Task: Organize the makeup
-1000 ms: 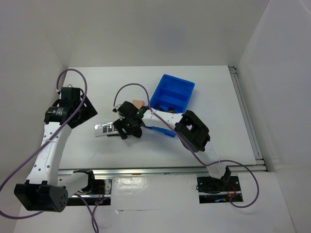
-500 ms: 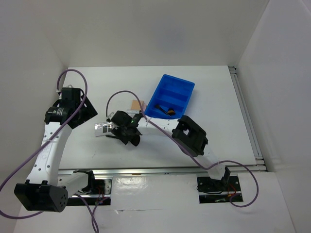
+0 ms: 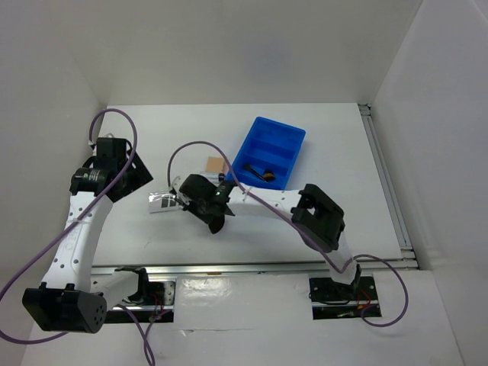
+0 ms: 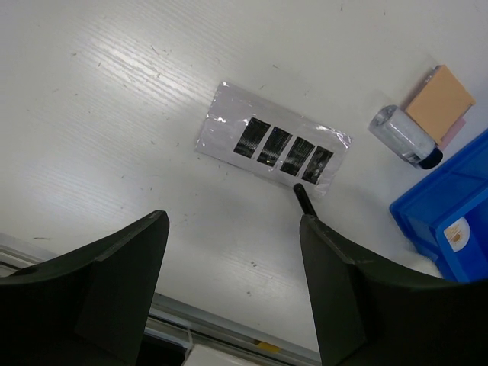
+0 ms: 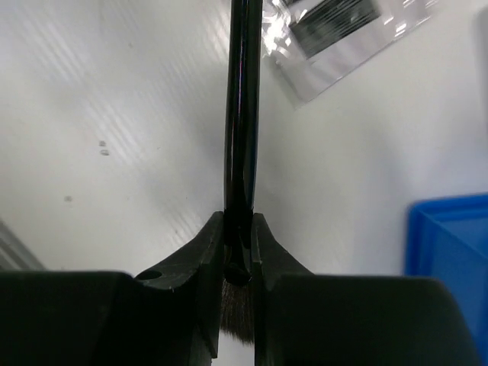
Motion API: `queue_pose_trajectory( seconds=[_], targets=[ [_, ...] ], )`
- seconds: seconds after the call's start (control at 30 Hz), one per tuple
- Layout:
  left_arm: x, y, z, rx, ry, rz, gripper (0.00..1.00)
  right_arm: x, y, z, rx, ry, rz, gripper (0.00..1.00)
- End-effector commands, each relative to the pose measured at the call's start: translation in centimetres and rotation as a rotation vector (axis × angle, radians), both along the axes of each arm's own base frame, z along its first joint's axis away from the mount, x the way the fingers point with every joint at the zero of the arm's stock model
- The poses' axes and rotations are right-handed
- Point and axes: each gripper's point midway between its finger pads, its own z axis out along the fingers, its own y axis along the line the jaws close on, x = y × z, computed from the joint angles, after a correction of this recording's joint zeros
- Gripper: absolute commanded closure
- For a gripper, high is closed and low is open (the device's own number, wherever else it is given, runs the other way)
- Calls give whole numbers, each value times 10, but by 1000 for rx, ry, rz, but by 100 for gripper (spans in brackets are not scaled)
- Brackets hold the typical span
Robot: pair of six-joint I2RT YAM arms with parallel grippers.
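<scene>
Right wrist, jaws clamp black brush (image 5: pixel 242 114), bin sticker (image 4: pixel 457 232) seemingly illegible

The setting was recognised as a robotics laboratory test cell. A plain white wood-grain tabletop (image 3: pixel 335 145) was boxed in on three sides by bare white panel walls (image 3: pixel 229 53). A slotted aluminium rail (image 3: pixel 252 268) was fixed along the near edge. Two white-and-black jointed robot arms, the left (image 3: pixel 76 229) and the right (image 3: pixel 267 200), were bolted there. Loose purple cables (image 3: pixel 197 143) were looped over them, and exposed wiring was seen at a black base plate (image 3: pixel 339 293).
</scene>
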Motion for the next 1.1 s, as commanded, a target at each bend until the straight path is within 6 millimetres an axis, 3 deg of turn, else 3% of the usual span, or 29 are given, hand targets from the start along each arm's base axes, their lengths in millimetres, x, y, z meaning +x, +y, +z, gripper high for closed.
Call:
queue_pose_trajectory(
  seconds=[0.0,0.07,0.13,0.17,0.3,0.33,0.53,0.67,0.77,1.07],
  targets=[
    [2,3,8,11,-29,22,17,14,9,103,175,-186,6,98],
    [1,6,11,25,-29,33,17,22,1,130,194,-255,-27,99],
    [1,8,11,33,-20,39,17,38,-15,144,156,-360,-91,100],
    [1,9,11,34,-22,52,17,53,-27,157,160,-402,-138,100],
    [2,10,11,35,-25,66,17,112,-89,179,123,-509,-373,100],
    [0,10,7,35,-14,65,17,130,-111,179,108,-525,-436,100],
    [4,10,4,36,-7,65,17,176,-186,170,-56,-725,-561,100],
    [5,10,2,36,4,65,17,195,-213,153,-132,-765,-611,100],
    [5,10,2,36,4,65,17,203,-216,150,-100,-770,-604,100],
    [6,12,-1,44,13,71,17,201,-204,121,-106,-727,-505,100]
  ],
)
